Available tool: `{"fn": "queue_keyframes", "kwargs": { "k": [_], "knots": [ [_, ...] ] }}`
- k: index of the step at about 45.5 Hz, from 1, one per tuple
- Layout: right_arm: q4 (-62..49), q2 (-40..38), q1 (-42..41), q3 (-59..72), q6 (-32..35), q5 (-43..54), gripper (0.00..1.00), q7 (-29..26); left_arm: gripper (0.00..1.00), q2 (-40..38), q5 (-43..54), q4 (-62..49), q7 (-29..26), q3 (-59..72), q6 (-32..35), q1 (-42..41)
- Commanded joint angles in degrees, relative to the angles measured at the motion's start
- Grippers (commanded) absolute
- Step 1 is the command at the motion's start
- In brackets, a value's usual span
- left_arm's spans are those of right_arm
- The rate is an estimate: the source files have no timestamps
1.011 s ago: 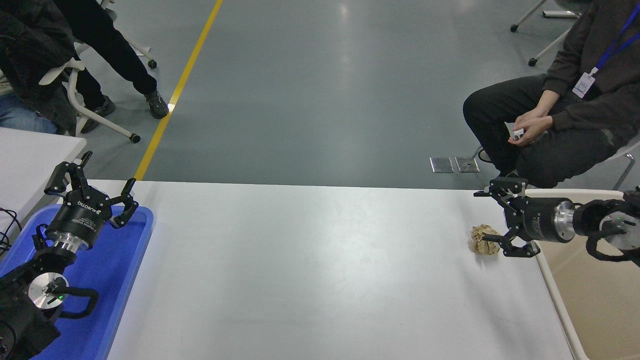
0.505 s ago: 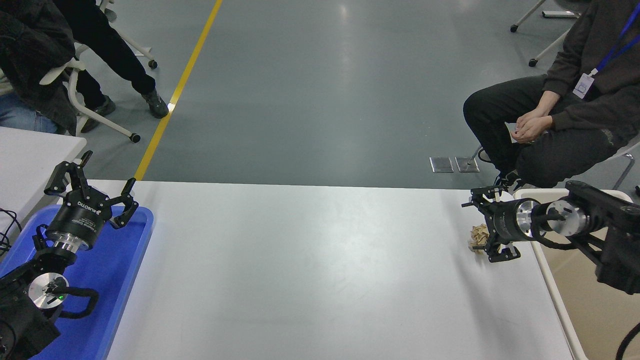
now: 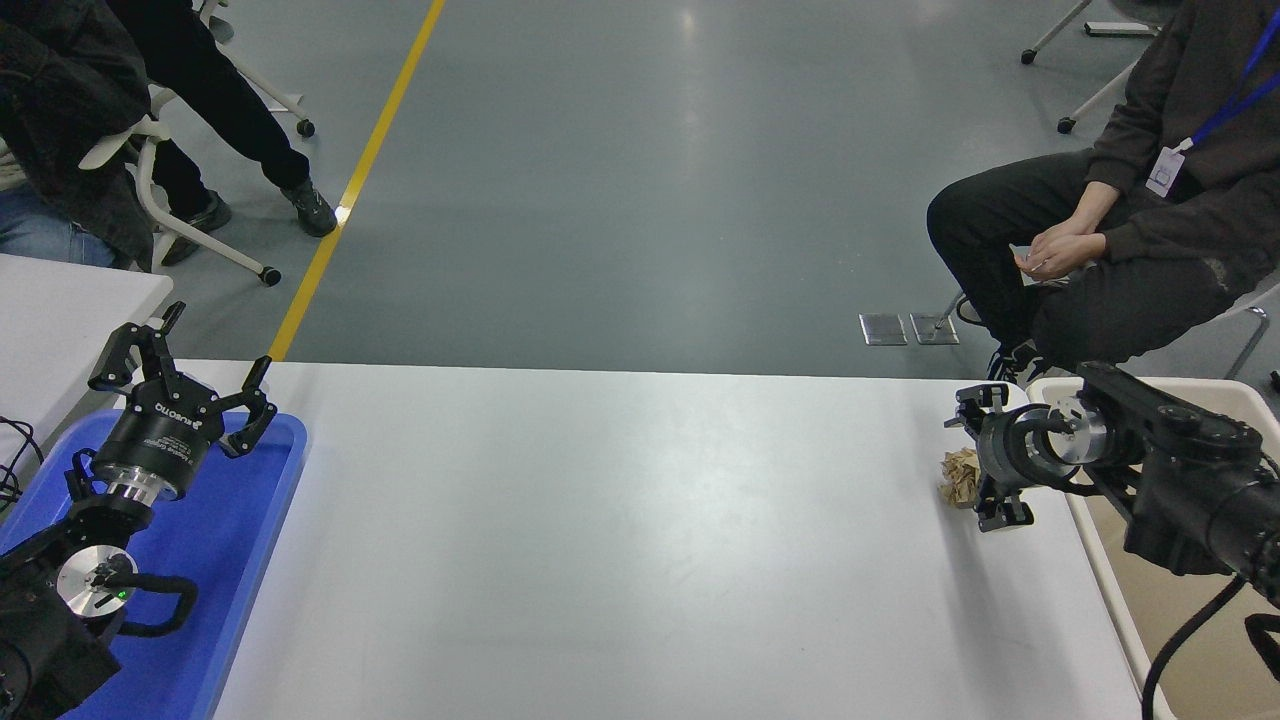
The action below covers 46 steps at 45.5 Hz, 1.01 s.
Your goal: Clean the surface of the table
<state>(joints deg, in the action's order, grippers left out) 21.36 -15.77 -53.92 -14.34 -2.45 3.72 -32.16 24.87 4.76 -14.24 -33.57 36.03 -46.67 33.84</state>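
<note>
The white table surface (image 3: 600,520) fills the lower picture. A crumpled brown paper ball (image 3: 958,476) lies on it near the right edge. My right gripper (image 3: 982,462) comes in from the right, points mostly down and is open. One finger is beyond the ball and one nearer me, and the ball sits at the mouth of the jaws, partly hidden by the gripper. My left gripper (image 3: 190,362) is parked open and empty above the blue tray (image 3: 235,560) at the lower left.
A beige bin (image 3: 1105,575) stands at the table's right edge, under my right arm. A person (image 3: 1100,250) sits beyond the far right corner with hands in lap. Another person (image 3: 70,120) and a chair are at the upper left. A second white table (image 3: 60,300) is at the left.
My right gripper has come down and its wrist has turned, so the open gripper now straddles the paper ball more closely. The ball and the left arm have not moved.
</note>
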Motion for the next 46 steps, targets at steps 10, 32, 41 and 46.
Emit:
{"fn": "queue_keyframes", "kwargs": {
  "k": [10,32,41,46],
  "knots": [
    [-12.0,7.9,-0.1,-0.3,-0.1,0.1,0.98,0.3,1.0,0.0,0.0,0.0,0.1,0.0,0.0,0.0],
    [-14.2,9.4,-0.3,-0.3,-0.5,0.1,0.98,5.4,1.0,0.0,0.1,0.0,0.0,0.0,0.0,0.0],
    [-16.3,9.5,-0.4,1.1,-0.6,0.8,0.98,5.6,1.0,0.0,0.0,0.0,0.0,0.0,0.0,0.0],
    [-16.6,9.4,-0.6,1.1,-0.6,1.0,0.98,5.6,1.0,0.0,0.1,0.0,0.0,0.0,0.0,0.0]
  ]
}}
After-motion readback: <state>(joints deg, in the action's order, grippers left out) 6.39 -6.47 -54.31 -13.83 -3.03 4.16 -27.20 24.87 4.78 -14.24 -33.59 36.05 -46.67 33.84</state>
